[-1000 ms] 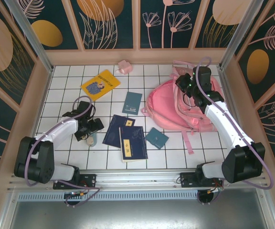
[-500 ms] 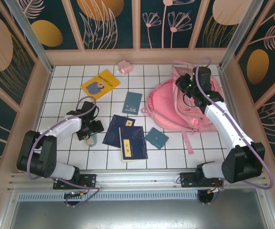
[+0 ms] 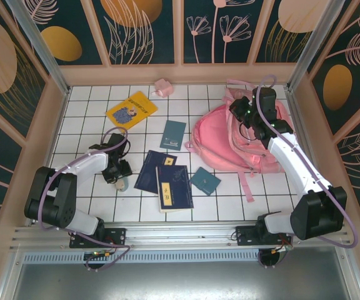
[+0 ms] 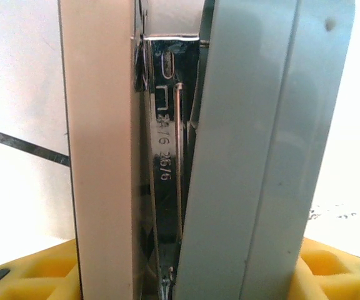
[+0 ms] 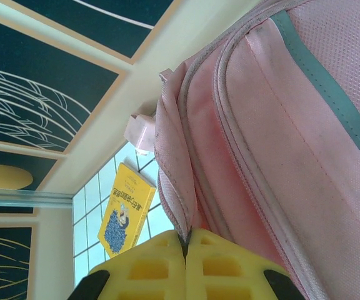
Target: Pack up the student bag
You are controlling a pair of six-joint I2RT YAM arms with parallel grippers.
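Observation:
The student bag [image 3: 220, 147], a large pink backpack, lies at the right of the tiled floor. My right gripper [image 3: 242, 115] is over its top, shut on the fabric edge by the bag's [image 5: 280, 119] zip, pinched between the yellow fingertips [image 5: 161, 262]. My left gripper [image 3: 116, 174] is down on the floor at the left, over a small pale grey-green stapler [image 3: 120, 184]. In the left wrist view the stapler [image 4: 255, 156] stands between both yellow pads [image 4: 24, 281], its metal magazine showing, and the pads touch its sides.
A yellow book [image 3: 131, 110] lies at the back left, also in the right wrist view [image 5: 125, 212]. A teal book [image 3: 173, 134], two navy books [image 3: 167, 178] and a small teal booklet [image 3: 205, 181] lie mid-floor. A small pink object [image 3: 162, 87] sits by the back wall.
The left gripper has settled lower over the stapler and its jaws have narrowed onto it. The right arm has not moved.

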